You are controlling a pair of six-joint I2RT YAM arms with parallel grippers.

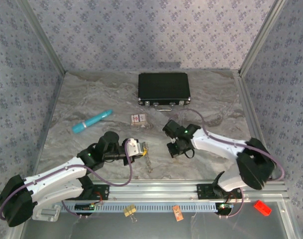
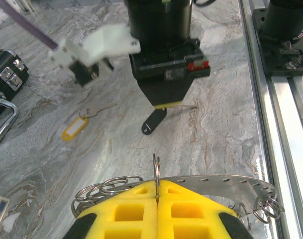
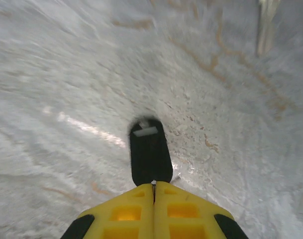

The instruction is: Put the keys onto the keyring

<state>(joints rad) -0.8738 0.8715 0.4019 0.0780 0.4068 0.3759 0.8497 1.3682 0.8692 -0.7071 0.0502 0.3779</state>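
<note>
left gripper [image 2: 157, 186]: closed, its yellow pads pressed together on the keyring [image 2: 156, 167] at the bottom centre of the left wrist view.
keyring: a thin metal loop standing on edge, rising out of the seam between the pads. Behind it a curved metal strip [image 2: 216, 181] with holes carries more loops at both ends.
right gripper [image 2: 165, 103]: closed on a black-headed key [image 2: 153, 122] in the upper centre of the left wrist view, its tip pointing down at the counter [image 2: 226, 129].
black-headed key: in the right wrist view the black head sticks out past the closed pads. The blur hides whether it touches the counter.
tagged key [image 2: 75, 128]: has a yellow tag and lies flat on the counter, left of the right gripper and apart from it.
black case [image 1: 163, 88]: shut, upper centre of the top view.
card box [image 1: 138, 119]: just below the case, towards the left.
teal tube [image 1: 91, 121]: left of the card box, lying at a slant.
</note>
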